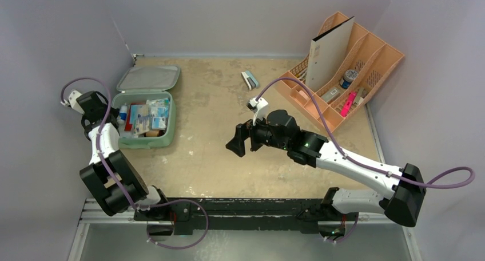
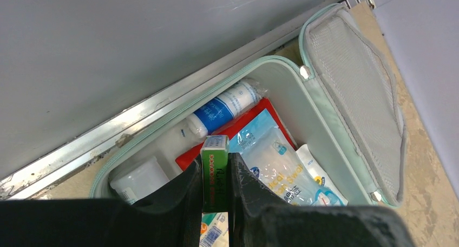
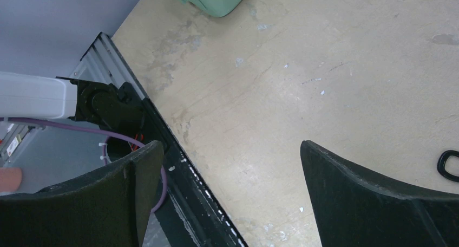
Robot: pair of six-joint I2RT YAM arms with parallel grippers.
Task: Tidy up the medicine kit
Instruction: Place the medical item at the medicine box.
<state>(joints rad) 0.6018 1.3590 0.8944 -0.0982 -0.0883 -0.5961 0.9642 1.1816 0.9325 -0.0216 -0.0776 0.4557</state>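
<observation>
The medicine kit [image 1: 166, 138] is a mint-green case lying open at the table's left, its lid [image 1: 147, 78] folded back. Inside are a blue-labelled roll [image 2: 222, 109], a red pouch [image 2: 262, 112], a clear swab packet [image 2: 273, 163] and a white jar [image 2: 138, 179]. My left gripper [image 2: 215, 168] hangs over the kit's left side, shut on a small green box [image 2: 214, 176] held upright. At mid-table my right gripper [image 3: 230, 147] stands open above bare tabletop, nothing between its fingers, the kit's corner [image 3: 216, 0] far off.
A peach-orange slotted organizer [image 1: 374, 63] with a white folder and small items stands at the back right. A small pale stapler [image 1: 249, 79] lies at the back middle. Grey walls close in on the left, back and right. The black base rail [image 3: 184, 166] runs along the near edge.
</observation>
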